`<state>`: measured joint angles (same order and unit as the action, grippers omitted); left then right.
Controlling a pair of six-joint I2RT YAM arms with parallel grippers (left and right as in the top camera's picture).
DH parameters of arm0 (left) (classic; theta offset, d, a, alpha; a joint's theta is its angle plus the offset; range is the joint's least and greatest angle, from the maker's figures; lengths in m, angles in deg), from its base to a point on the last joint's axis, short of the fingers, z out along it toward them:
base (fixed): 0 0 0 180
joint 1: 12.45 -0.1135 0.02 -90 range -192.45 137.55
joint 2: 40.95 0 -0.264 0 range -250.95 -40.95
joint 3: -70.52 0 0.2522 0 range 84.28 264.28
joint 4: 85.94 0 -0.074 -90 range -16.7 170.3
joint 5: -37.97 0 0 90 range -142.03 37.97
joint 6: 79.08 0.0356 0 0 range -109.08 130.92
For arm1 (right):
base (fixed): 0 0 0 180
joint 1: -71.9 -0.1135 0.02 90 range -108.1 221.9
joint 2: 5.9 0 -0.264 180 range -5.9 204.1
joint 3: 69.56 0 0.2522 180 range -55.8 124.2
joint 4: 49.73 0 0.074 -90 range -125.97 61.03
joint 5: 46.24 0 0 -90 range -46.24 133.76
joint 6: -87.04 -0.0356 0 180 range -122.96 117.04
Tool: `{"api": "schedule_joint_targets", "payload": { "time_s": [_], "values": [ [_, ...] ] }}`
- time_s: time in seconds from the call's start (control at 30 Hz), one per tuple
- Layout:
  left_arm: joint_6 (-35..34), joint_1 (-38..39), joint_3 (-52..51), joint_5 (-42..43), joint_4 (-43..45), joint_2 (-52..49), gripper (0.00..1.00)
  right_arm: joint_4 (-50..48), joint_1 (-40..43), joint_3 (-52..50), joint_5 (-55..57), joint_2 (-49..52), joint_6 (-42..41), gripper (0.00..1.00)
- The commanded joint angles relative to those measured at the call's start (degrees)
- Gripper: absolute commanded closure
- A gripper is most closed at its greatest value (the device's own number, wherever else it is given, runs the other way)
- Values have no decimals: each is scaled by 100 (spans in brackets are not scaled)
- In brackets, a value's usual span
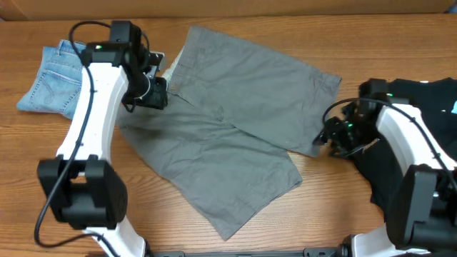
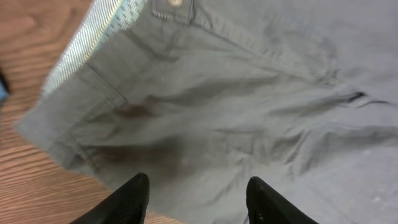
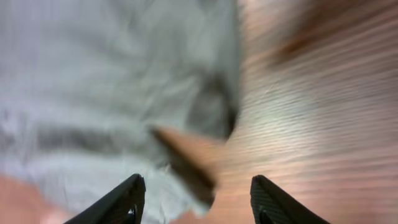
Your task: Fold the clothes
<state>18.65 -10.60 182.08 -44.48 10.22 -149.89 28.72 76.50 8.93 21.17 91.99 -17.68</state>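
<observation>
The wide grey-khaki shorts [image 1: 235, 121] lie spread across the middle of the table, one leg toward the back right and one toward the front. My left gripper [image 1: 151, 94] hovers at their left edge by the waistband. In the left wrist view this gripper [image 2: 199, 194] is open over the grey cloth [image 2: 249, 93], with the pale lining [image 2: 93, 37] showing at the waistband. My right gripper [image 1: 327, 137] sits at the right leg's hem. In the blurred right wrist view it [image 3: 196, 194] stands open, the hem corner [image 3: 186, 155] lying loose below and between its fingers.
Small light-blue denim shorts [image 1: 53, 78] lie at the back left. A black garment [image 1: 421, 114] is heaped at the right under my right arm. The wooden table [image 1: 343, 207] shows bare at the front right.
</observation>
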Motion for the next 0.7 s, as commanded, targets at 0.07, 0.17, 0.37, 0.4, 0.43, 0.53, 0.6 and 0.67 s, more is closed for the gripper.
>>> {"api": "schedule_joint_targets", "payload": {
  "time_s": [0.07, 0.17, 0.37, 0.4, 0.43, 0.53, 0.6, 0.67],
  "values": [
    [109, 0, -17, -203, 9, -284, 47, -9, -645, -501, -227, -37, -37, 48],
    [109, 0, -17, -437, -26, -315, 46, -17, -925, -820, -35, -37, -275, 51],
    [109, -4, -17, -688, 13, -315, 42, -352, -1246, -1338, 245, -39, -662, 62],
    [109, -7, -17, -688, 33, -315, 42, -378, -1272, -1349, 240, -37, -645, 67],
    [109, -7, -17, -691, 52, -315, 41, -422, -1281, -1349, 240, -37, -616, 75],
    [111, -7, -22, -693, 116, -319, 41, -573, -1268, -1344, 243, -39, -616, 88],
    [109, -7, -22, -693, 133, -319, 41, -638, -1191, -1298, 236, -39, -640, 94],
    [109, -7, -22, -693, 131, -321, 41, -588, -1071, -1191, 238, -39, -654, 96]
  ]
}}
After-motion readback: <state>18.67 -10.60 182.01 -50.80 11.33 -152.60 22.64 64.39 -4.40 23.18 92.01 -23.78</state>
